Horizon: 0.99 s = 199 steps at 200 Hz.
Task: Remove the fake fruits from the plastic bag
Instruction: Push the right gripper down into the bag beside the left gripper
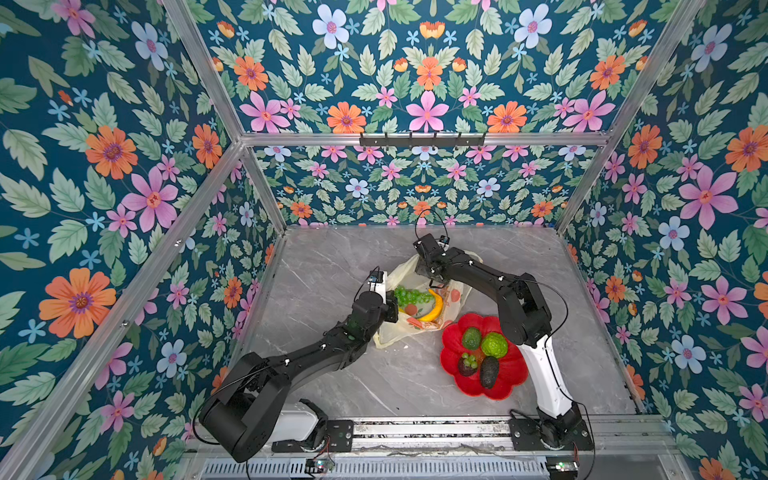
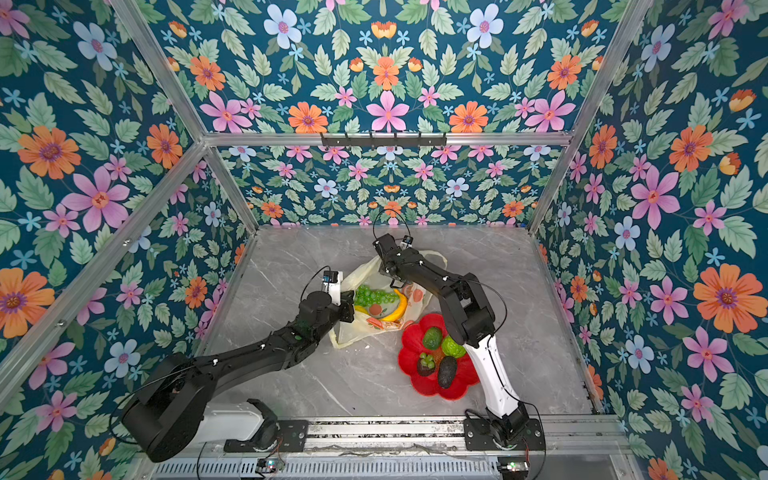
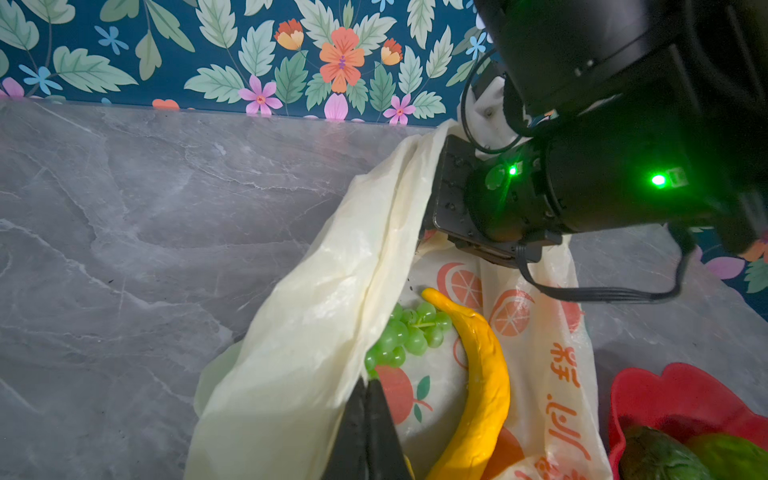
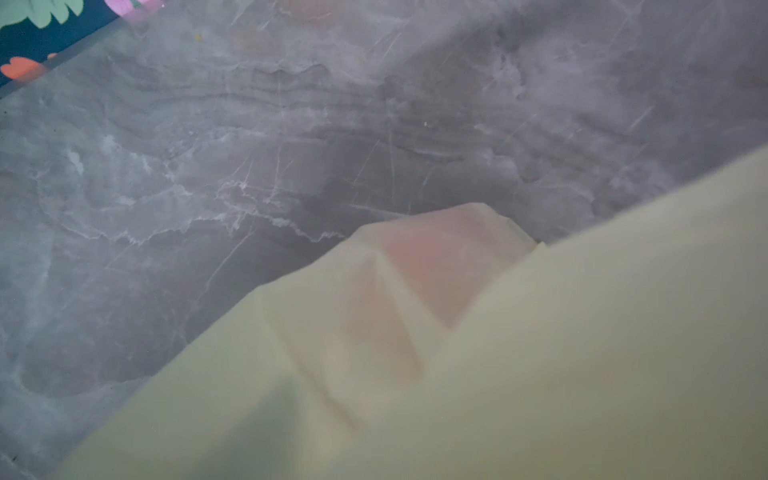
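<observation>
Our left hand (image 3: 368, 388) pinches the bag (image 3: 316, 332); the banana (image 3: 482, 374) lies just beside our right hand (image 1: 436, 279), whose spread we cannot tell.

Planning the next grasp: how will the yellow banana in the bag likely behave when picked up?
The banana looks glossy, so it may slip in a pinch. Its curved shape probably stays stiff. It lies on the thin plastic bag, which could drag along.
</observation>
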Each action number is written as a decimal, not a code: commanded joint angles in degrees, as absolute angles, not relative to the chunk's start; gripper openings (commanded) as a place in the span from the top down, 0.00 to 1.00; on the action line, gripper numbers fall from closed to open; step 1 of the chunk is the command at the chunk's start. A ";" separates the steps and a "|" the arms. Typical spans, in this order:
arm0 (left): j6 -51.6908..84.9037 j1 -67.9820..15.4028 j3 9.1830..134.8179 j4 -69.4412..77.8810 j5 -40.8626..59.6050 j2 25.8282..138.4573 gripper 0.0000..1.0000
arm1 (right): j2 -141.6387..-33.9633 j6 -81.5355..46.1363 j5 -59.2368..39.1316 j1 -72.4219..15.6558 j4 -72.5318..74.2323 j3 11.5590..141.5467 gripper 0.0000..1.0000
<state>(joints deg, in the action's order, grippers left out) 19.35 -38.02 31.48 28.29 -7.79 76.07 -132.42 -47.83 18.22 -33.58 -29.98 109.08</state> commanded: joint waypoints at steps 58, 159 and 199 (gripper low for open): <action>18.57 -38.00 31.38 29.71 -8.25 76.11 1.00 | -137.95 -47.71 16.37 -31.85 -32.65 115.11 0.23; 18.37 -37.97 31.40 29.63 -8.27 76.33 1.00 | -137.78 -41.38 16.40 -31.05 -30.57 117.80 0.41; 18.31 -38.04 31.40 29.62 -8.22 76.28 1.00 | -139.88 -40.96 15.27 -29.98 -31.30 119.05 0.46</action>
